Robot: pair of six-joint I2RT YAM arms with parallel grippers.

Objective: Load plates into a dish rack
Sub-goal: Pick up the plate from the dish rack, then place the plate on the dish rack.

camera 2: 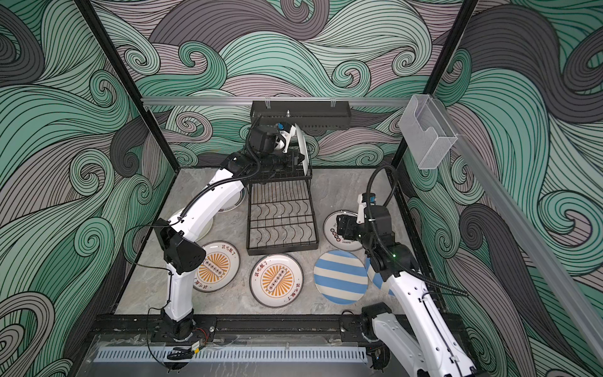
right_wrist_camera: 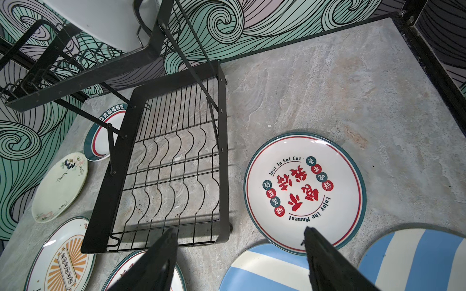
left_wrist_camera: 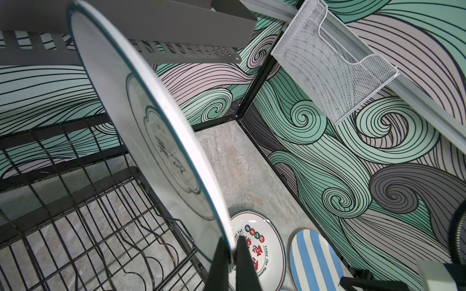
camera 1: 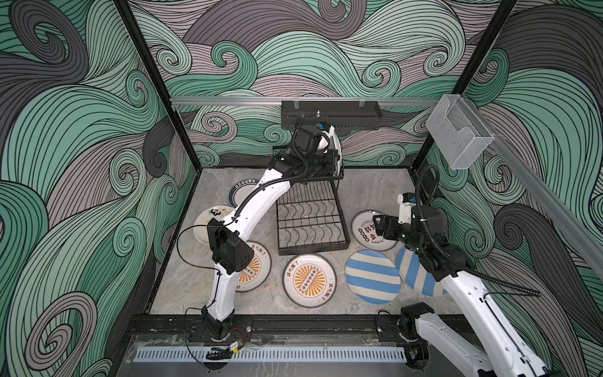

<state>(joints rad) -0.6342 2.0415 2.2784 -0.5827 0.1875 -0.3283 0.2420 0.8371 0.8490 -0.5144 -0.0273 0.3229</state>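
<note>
Step in hand, as I read it: the first plate is being set into the dish rack (right_wrist_camera: 223,151).

- The left jaws are pinched on the rim of a whitish plate (left_wrist_camera: 141,121). It is held on edge and tilted, at the right end of the upper tier (right_wrist_camera: 83,78).
- Its lower edge is down at the tier's wires. I cannot tell whether it sits in a slot.
- A black perforated shelf (camera 1: 346,114) hangs close above it.
- The right jaws are spread wide and hold nothing. They are poised over the red-lettered plate (right_wrist_camera: 305,191), which lies flat on the desk (right_wrist_camera: 327,88) near the rack.
- Six more plates, among them an orange-sunburst plate (camera 1: 310,280), lie flat around the rack.

Next, by my judgement: ease the held plate down between two wires and let go only once they carry it. Then draw back without knocking the shelf. The right side must first get a jaw under a flat rim.
</note>
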